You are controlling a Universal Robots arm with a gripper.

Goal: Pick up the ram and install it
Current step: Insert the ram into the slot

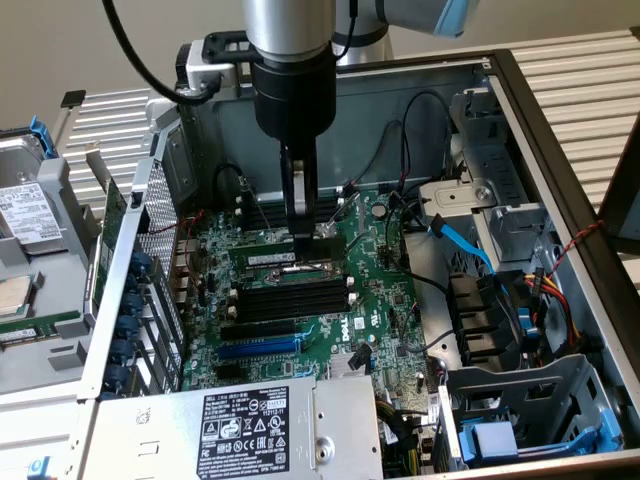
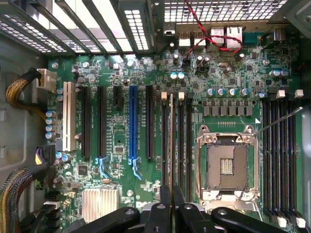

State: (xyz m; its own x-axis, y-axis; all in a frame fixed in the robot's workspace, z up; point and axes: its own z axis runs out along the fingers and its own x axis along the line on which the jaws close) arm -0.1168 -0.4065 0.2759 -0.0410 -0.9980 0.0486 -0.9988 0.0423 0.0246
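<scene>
The ram (image 1: pixel 270 258) is a thin dark-green stick held on edge above the motherboard (image 1: pixel 375 300), inside the open computer case. In the wrist view the ram (image 2: pixel 171 141) shows edge-on as a pale line between black slots, beside the CPU socket (image 2: pixel 226 165). My gripper (image 1: pixel 300 240) reaches straight down from above onto the stick near its middle. Its black fingers (image 2: pixel 165 201) are shut on that part of the ram. The stick is not in a slot.
Empty black memory slots (image 1: pixel 290 300) lie beside the ram, and a blue slot (image 1: pixel 258 349) lies further toward the power supply (image 1: pixel 240 430). Drive cages (image 1: pixel 520 400) and loose cables (image 1: pixel 460 245) fill the exterior view's right. The case wall (image 1: pixel 150 260) rises on the exterior view's left.
</scene>
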